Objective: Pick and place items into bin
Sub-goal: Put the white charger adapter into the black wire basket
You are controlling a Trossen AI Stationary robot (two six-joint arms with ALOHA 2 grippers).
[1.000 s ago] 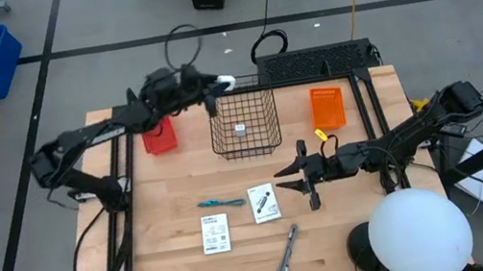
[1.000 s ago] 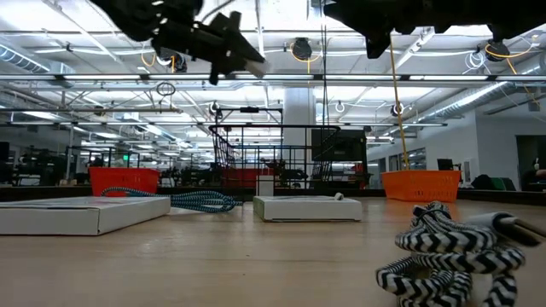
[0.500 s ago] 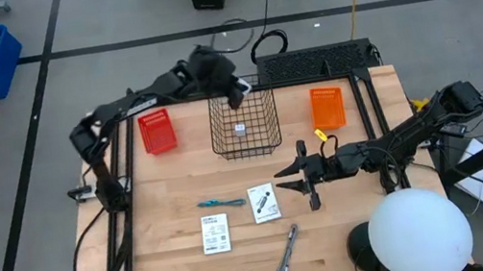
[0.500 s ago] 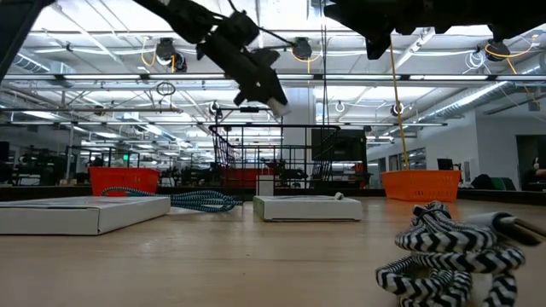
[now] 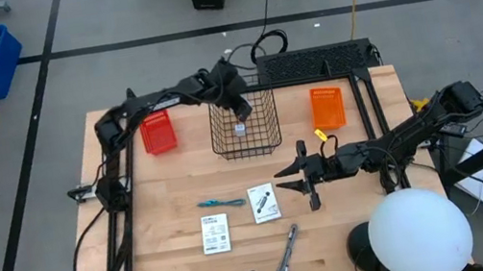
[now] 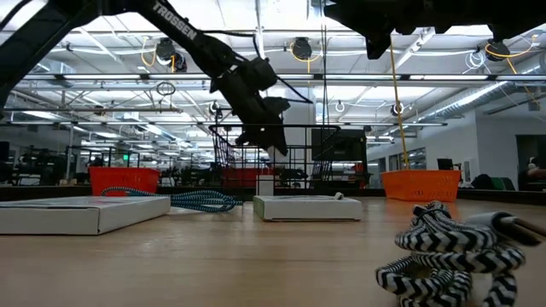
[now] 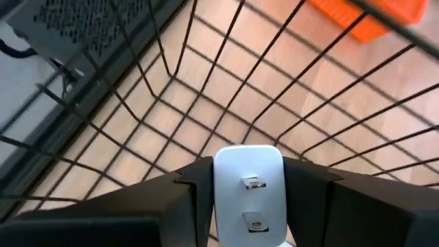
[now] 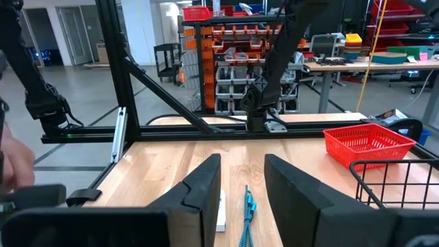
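Swinging in from over the red basket, the left gripper point(image 5: 239, 107) now hangs above the black wire bin point(image 5: 246, 125), lower and further inside its rim than half a second ago, while the right gripper point(image 5: 302, 176) has not shifted from its spot near the table's middle, fingers spread and empty. Clamped between the left fingers is a small white cube point(image 7: 247, 192) with two metal prongs, so the step in hand is the drop. To do it well, I judge the cube should be let go only once it is clear of the wire rim and over the bin's floor, beside the other white cube point(image 5: 239, 129) already lying there. Only the left wrist view shows the grip and the mesh right under it; from above the cube is hidden by the arm. That high view lays out what remains: teal pen point(image 5: 220, 203), two white packets point(image 5: 263, 202), and grey stick point(image 5: 287, 250), all on open wood, well apart from the bin.
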